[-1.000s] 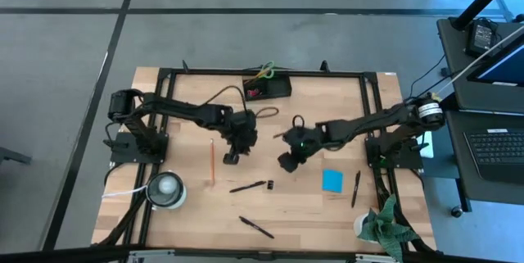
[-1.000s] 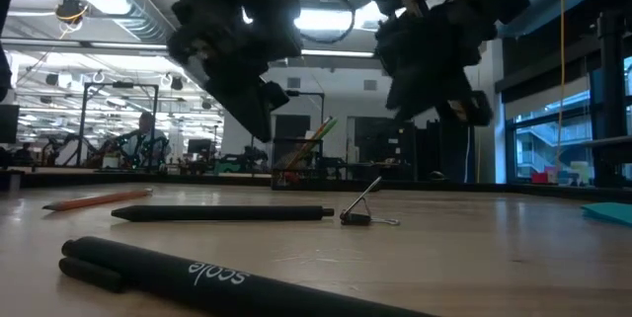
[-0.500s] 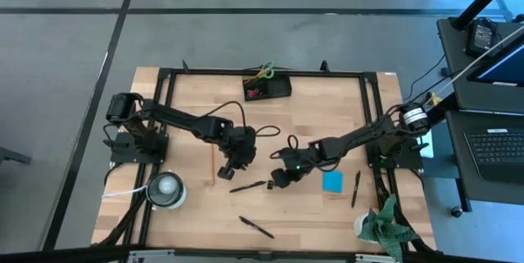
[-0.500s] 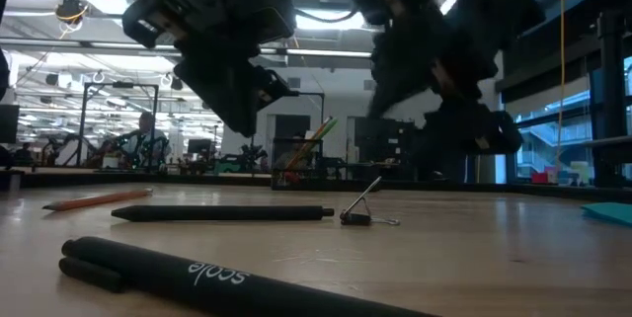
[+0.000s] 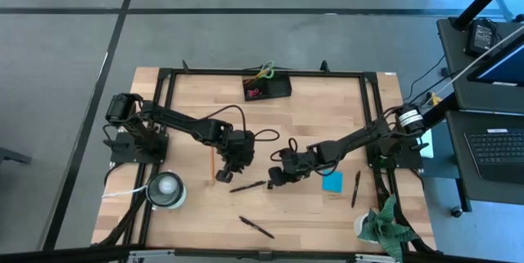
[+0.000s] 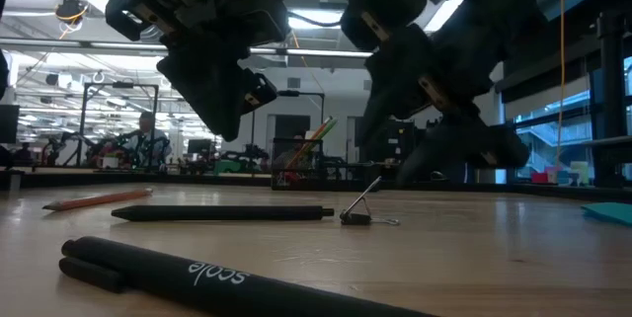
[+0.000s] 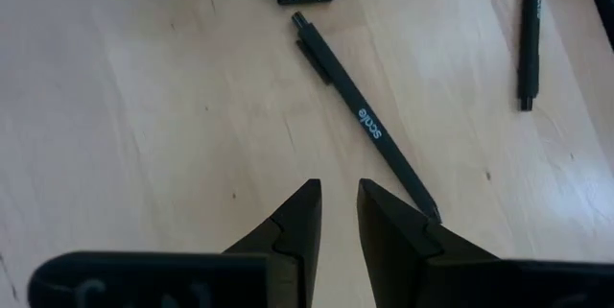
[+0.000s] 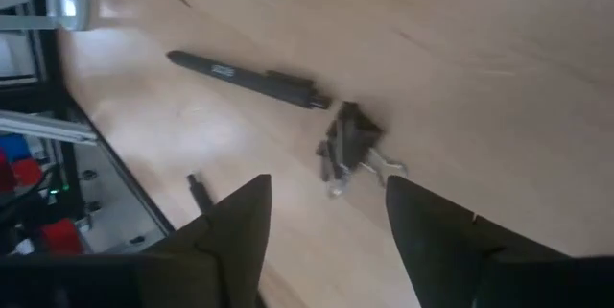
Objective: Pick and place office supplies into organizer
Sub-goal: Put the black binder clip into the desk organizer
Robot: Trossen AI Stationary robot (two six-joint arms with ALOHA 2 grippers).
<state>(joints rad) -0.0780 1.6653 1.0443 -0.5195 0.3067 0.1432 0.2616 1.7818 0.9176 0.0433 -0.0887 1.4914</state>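
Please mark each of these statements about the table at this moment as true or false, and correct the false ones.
1. The right gripper is open above the binder clip. True.
2. The left gripper holds a pen. False: nothing sits between its fingers; the black pen lies on the table.
3. The blue note pad is inside the organizer. False: it lies on the table.
4. The green-handled scissors stand in the organizer. True.
5. The pencil lies on the table. True.
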